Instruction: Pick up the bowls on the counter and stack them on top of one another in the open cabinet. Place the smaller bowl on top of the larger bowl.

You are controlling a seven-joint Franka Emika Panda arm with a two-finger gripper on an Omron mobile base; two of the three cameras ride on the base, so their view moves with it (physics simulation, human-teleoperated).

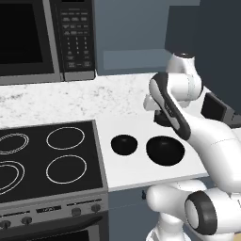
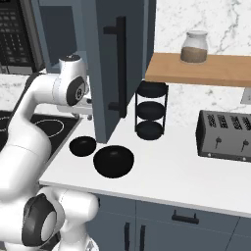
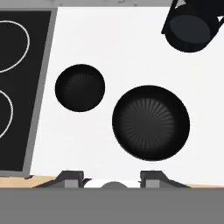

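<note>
Two glossy black bowls sit side by side on the white speckled counter. The smaller bowl is nearer the cooktop. The larger bowl lies beside it, towards the counter's front edge. My gripper hangs above them, looking straight down, open, with nothing between its fingertips. The larger bowl is just ahead of the tips in the hand view. The slate blue-grey cabinet stands open above the counter, its shelf floor bare.
The cabinet door swings out over the counter beside my arm. A black cooktop borders the counter, with a microwave above it. A black wire stand, a toaster and a jar on a wooden shelf are further along.
</note>
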